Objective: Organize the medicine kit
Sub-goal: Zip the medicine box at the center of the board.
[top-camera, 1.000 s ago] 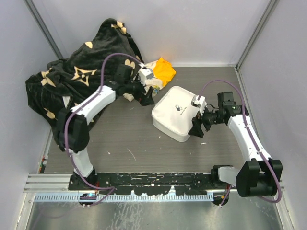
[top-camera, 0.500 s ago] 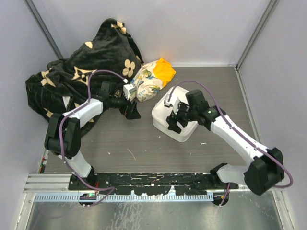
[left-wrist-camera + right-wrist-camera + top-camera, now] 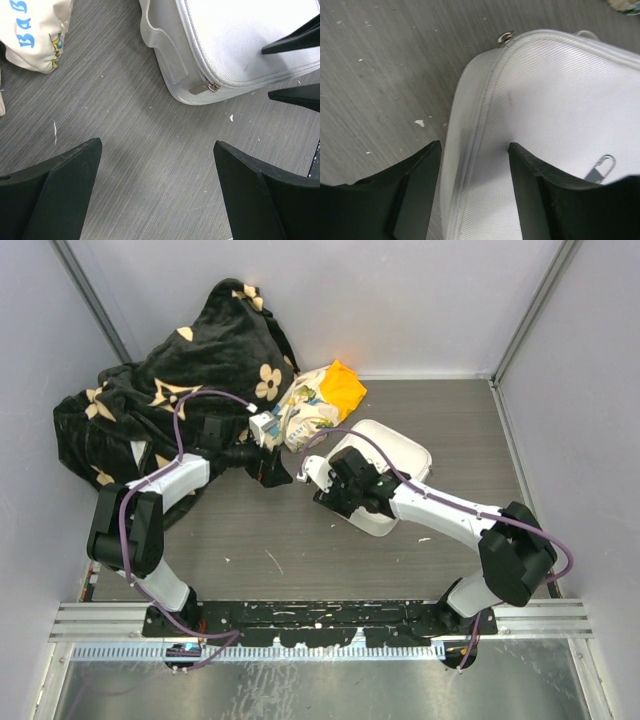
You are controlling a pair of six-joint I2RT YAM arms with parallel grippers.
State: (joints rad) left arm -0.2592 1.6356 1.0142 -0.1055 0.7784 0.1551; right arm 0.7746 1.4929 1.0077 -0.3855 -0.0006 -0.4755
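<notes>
The medicine kit [image 3: 402,454], a white zip case, lies at the table's middle, zipped shut as far as I can see. My right gripper [image 3: 325,492] reaches across it to its left edge. In the right wrist view the right gripper [image 3: 475,147] is open: one finger is outside the case wall, the other over the lid [image 3: 555,100], astride the zip seam. The zip pull [image 3: 506,36] lies ahead and the dark pill logo [image 3: 600,167] to the right. My left gripper [image 3: 280,476] is open and empty [image 3: 157,145] over bare table, left of the case [image 3: 240,40] and its zip pull [image 3: 212,86].
A floral-and-orange cloth bundle [image 3: 322,400] lies behind the case; it also shows in the left wrist view [image 3: 35,30]. A black blanket with tan flowers [image 3: 150,400] is heaped at the back left. Grey walls close off the back and both sides.
My right arm has swung from the case's right side across its top to its left edge. My left gripper has pulled back leftward from the bundle. The case has not moved.
</notes>
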